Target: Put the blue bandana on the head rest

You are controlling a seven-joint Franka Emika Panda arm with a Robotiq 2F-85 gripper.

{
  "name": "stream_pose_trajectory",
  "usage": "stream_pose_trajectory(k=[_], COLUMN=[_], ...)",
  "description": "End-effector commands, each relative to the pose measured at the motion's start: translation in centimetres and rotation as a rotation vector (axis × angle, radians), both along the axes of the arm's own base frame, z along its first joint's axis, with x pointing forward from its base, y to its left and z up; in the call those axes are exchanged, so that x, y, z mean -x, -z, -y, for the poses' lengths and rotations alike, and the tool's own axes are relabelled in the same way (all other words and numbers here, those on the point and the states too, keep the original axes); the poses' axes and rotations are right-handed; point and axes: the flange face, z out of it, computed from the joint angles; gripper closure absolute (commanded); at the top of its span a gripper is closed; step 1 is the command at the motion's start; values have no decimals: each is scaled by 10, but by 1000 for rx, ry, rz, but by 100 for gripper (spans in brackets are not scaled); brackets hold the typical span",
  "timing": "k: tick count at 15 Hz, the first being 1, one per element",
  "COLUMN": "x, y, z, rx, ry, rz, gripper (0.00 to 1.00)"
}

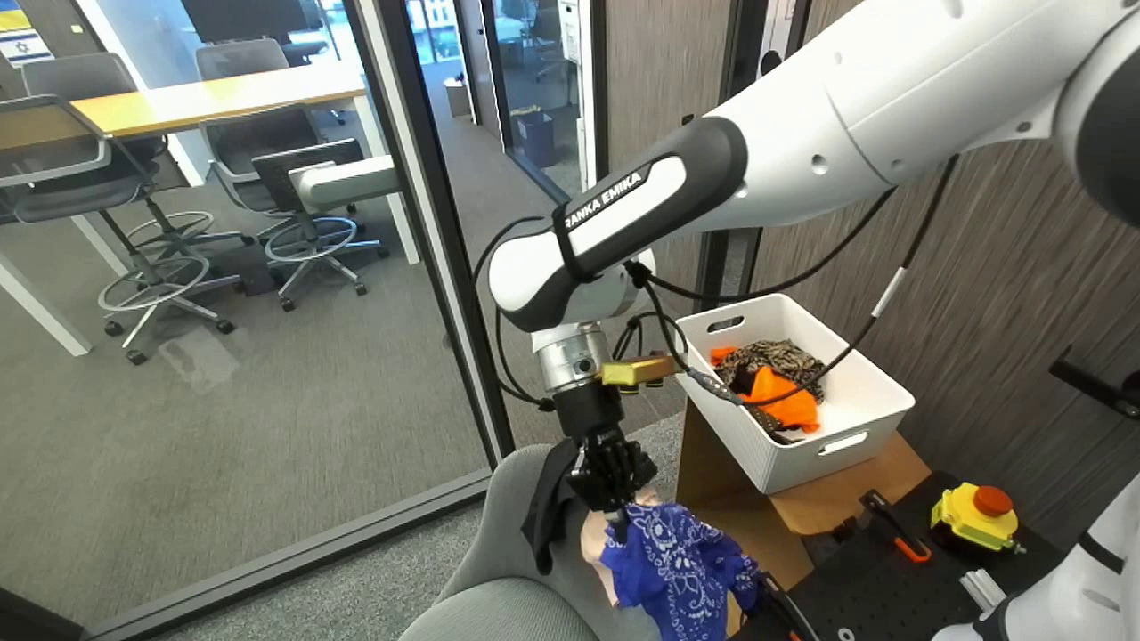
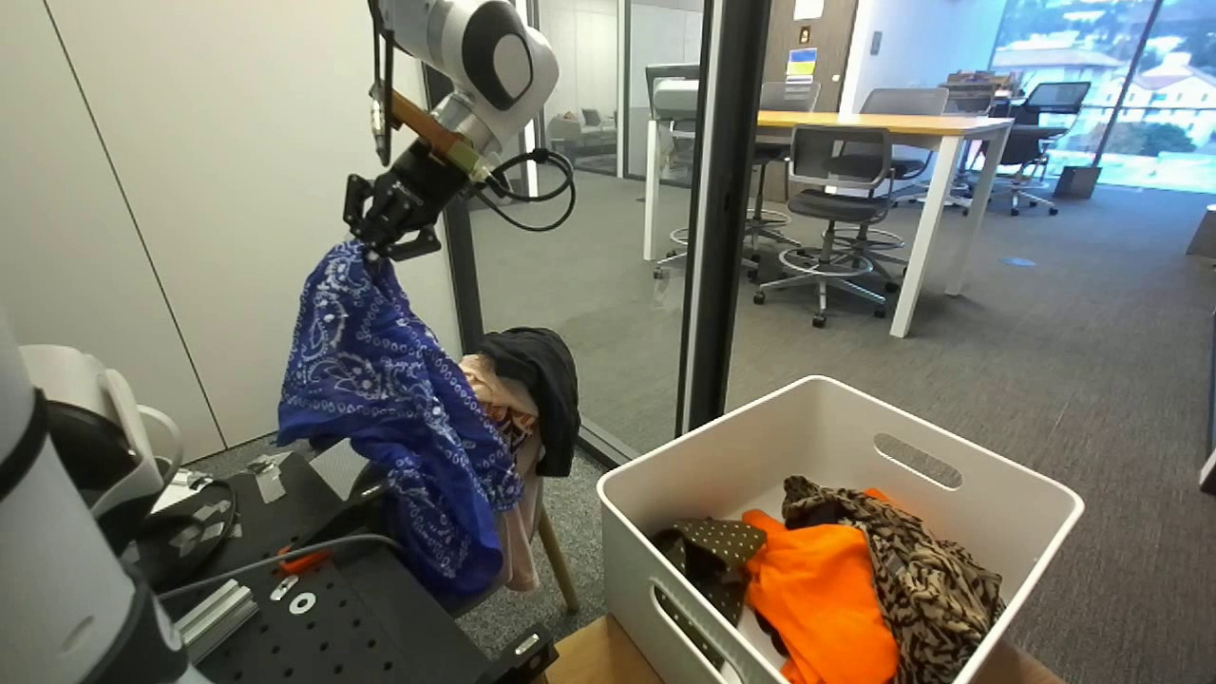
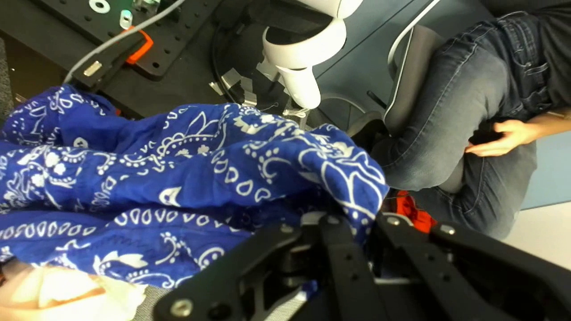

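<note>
Thin blue paisley bandana, top clamped in the black jaws, rest hanging loose near rounded grey fabric chair.
White print, soft creases, long folds; can't tell if it touches the chair. White plastic bin, slotted handles: orange cloth, dark dotted cloth, brown-and-black patterned cloth. Arm label legible as "RANKA EMIKA", beside black strap.

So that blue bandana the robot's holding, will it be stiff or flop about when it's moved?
Probably very floppy: the blue bandana hangs in loose folds from the gripper. The cloth looks thin, so it's likely light. Pinched only at its top, its lower end may swing or trail.
</note>
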Motion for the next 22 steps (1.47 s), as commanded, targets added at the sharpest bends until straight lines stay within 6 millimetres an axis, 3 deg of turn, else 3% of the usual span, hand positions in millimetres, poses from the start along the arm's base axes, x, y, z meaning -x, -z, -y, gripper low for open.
stream_pose_trajectory(k=[1, 5, 13, 18, 22], x=[-29, -51, -88, -101, -106], y=[28, 59, 99, 98, 90], z=[-26, -38, -49, -50, -55], rx=[22, 35, 49, 27, 34], ry=[-18, -16, 29, 69, 62], rz=[-71, -129, -180, -101, 89], gripper=[87, 86, 87, 87, 87])
